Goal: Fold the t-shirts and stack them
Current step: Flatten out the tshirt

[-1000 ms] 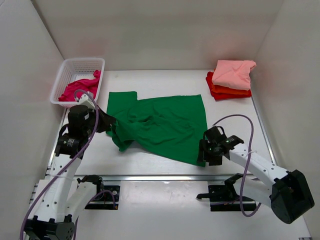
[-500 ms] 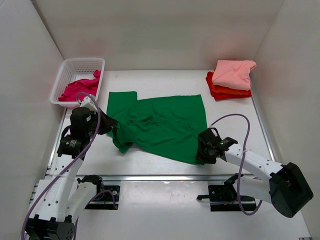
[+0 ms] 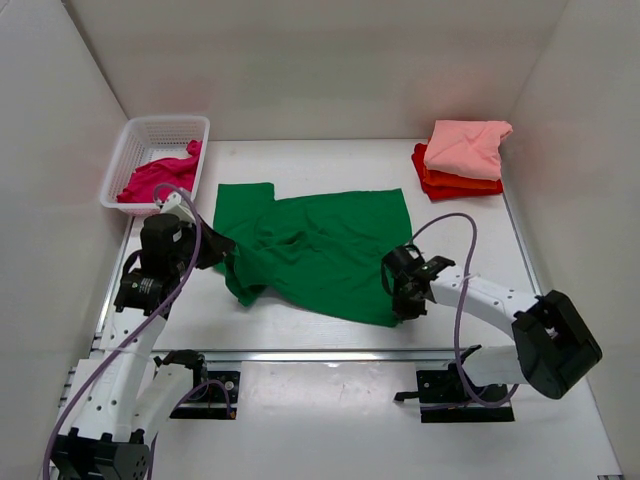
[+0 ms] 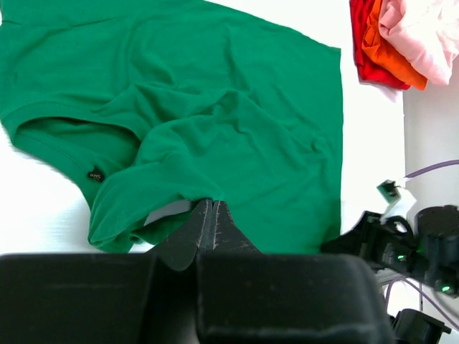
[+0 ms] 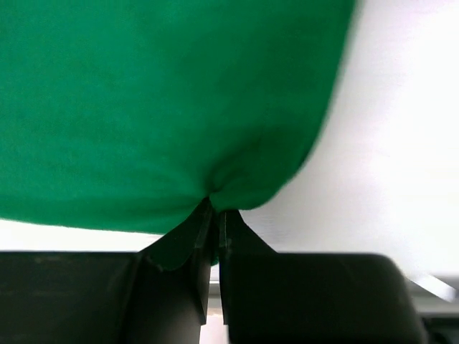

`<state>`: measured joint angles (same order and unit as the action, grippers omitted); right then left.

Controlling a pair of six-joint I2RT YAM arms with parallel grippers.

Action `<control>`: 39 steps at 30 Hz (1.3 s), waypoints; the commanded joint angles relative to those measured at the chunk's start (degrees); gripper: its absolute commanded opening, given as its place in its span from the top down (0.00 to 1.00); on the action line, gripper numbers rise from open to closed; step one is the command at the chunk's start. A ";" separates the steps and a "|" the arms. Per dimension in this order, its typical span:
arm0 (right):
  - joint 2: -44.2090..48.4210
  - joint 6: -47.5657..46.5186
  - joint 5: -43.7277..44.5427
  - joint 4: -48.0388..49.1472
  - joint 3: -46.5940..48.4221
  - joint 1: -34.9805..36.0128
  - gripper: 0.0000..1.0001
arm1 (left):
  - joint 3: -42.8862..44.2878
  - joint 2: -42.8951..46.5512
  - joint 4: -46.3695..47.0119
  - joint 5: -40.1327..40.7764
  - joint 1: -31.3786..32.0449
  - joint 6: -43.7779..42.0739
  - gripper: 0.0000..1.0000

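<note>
A bright green t-shirt [image 3: 320,250] lies rumpled and spread across the middle of the table. My left gripper [image 3: 222,250] is shut on its left edge near the collar [image 4: 213,201]. My right gripper [image 3: 398,300] is shut on the shirt's near right corner [image 5: 215,204], the cloth puckered between the fingers. A magenta t-shirt [image 3: 155,178] lies bunched in the white basket [image 3: 180,125] at the back left. At the back right a folded salmon pink t-shirt [image 3: 465,145] tops an orange-red one [image 3: 462,182] and a red one [image 3: 422,163]; the same stack [image 4: 401,43] shows in the left wrist view.
White walls close in the table on the left, back and right. The arm bases [image 3: 450,385] and their cables sit along the near edge. Bare white tabletop [image 3: 320,160] shows behind the green shirt.
My right gripper slid left onto the green shirt's near right corner and went from open to shut on it. The left gripper kept its hold and barely moved.
</note>
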<state>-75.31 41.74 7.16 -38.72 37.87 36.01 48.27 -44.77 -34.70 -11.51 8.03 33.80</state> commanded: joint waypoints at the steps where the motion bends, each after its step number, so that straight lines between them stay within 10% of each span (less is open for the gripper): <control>1: 6.80 -5.86 0.15 -10.03 5.77 -5.84 1.00 | 4.62 -1.27 -0.01 -1.33 0.05 -0.84 1.00; 11: 15.29 -18.62 -16.55 -31.68 40.06 -15.00 1.00 | 30.28 -5.13 -13.46 0.97 2.51 -2.69 1.00; 22: -19.49 -33.46 -7.78 -12.34 65.68 -21.42 1.00 | 37.13 -37.46 -1.60 0.87 -3.98 -8.74 1.00; 25: -37.32 -38.90 -1.98 -15.86 92.37 -23.96 1.00 | 63.85 -55.18 -6.06 3.51 -5.92 -10.95 1.00; 29: -35.26 -43.20 -3.29 -3.31 96.67 -27.74 1.00 | 101.19 -70.70 -11.28 1.85 -11.51 -8.15 1.00; 34: -30.96 -43.32 -5.22 5.93 98.28 -32.04 1.00 | 84.02 -56.68 6.99 -5.28 -14.81 -1.53 1.00; 39: -21.23 -44.02 -6.72 8.91 92.67 -34.86 1.00 | 85.34 -48.60 3.22 -3.35 -14.45 -5.06 1.00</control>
<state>-104.36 -0.05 -0.80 -36.47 132.53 3.14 132.86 -102.35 -35.33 -15.38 -7.25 30.41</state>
